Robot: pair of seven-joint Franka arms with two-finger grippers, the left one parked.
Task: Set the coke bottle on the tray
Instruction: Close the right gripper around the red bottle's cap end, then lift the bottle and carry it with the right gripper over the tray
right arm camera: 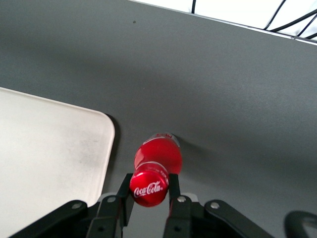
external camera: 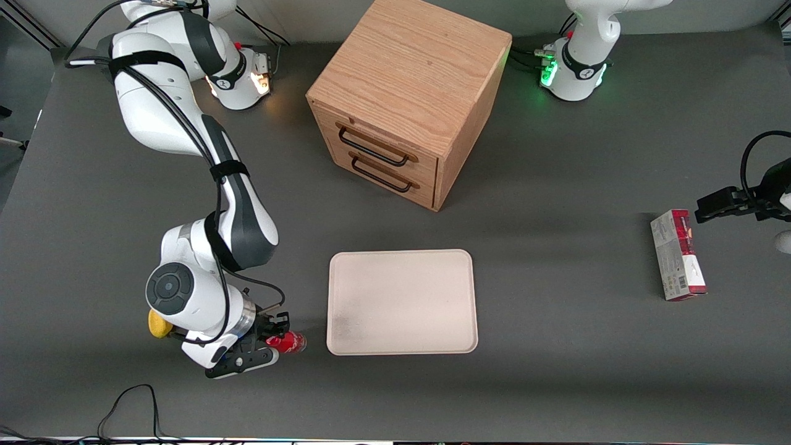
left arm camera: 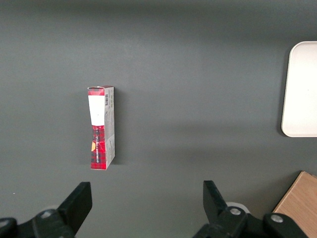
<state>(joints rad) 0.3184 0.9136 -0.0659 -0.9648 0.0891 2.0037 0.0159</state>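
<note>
The coke bottle (external camera: 288, 342) is small, with a red cap and red label. It stands on the dark table beside the tray's near corner, toward the working arm's end. My right gripper (external camera: 272, 343) is around its top. In the right wrist view the gripper (right arm camera: 149, 188) has a finger (right arm camera: 125, 189) against each side of the red cap of the bottle (right arm camera: 159, 157), shut on it. The cream-white tray (external camera: 401, 302) lies flat in the middle of the table, bare, a short gap from the bottle; its rounded corner shows in the wrist view (right arm camera: 49, 158).
A wooden drawer box (external camera: 408, 93) stands farther from the front camera than the tray. A yellow lump (external camera: 158, 325) lies beside my wrist, partly hidden. A red-and-grey carton (external camera: 678, 254) lies toward the parked arm's end, also in the left wrist view (left arm camera: 101, 127).
</note>
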